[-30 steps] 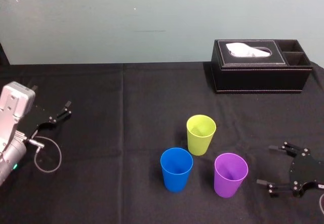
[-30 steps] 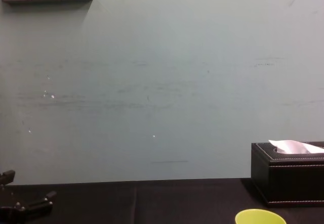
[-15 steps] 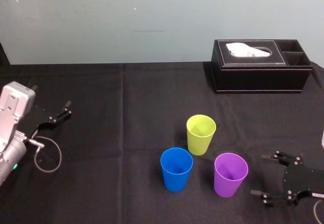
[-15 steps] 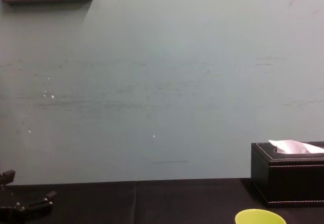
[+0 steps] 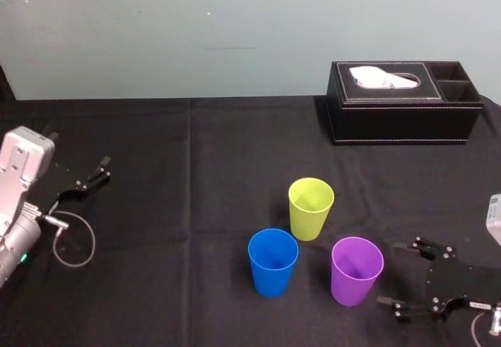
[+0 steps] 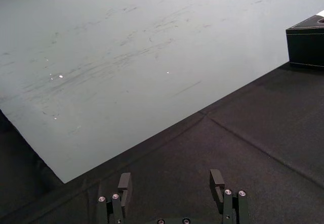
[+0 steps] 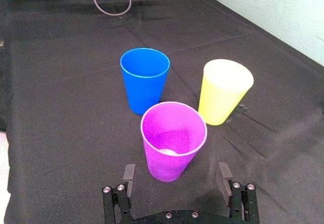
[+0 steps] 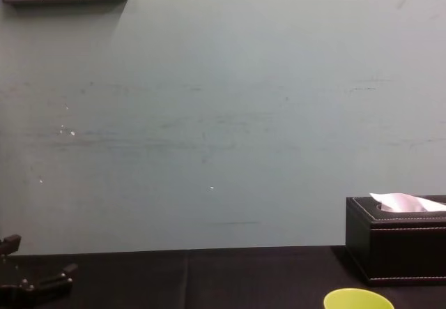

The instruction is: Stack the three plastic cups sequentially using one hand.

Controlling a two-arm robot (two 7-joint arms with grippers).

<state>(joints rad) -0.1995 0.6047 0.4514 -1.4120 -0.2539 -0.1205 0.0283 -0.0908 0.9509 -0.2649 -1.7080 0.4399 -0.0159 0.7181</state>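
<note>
Though partly cropped, right hand [image 5: 389, 273] gapes, seemingly clear of purple cup [image 5: 357, 271].

left tool [image 5: 100, 168]: matte black, flat dark fingers [image 6: 124, 181], silver screw heads [image 6: 112, 197] at the finger bases. behind it a boxy silver-grey wrist housing [image 5: 26, 157], with a thin grey cable loop [image 5: 74, 241] and a small green light [image 5: 23, 258]. right tool [image 5: 391, 273]: black rounded body, bolted, same paired screws. behind it a pale grey casing [image 5: 495, 220].
</note>
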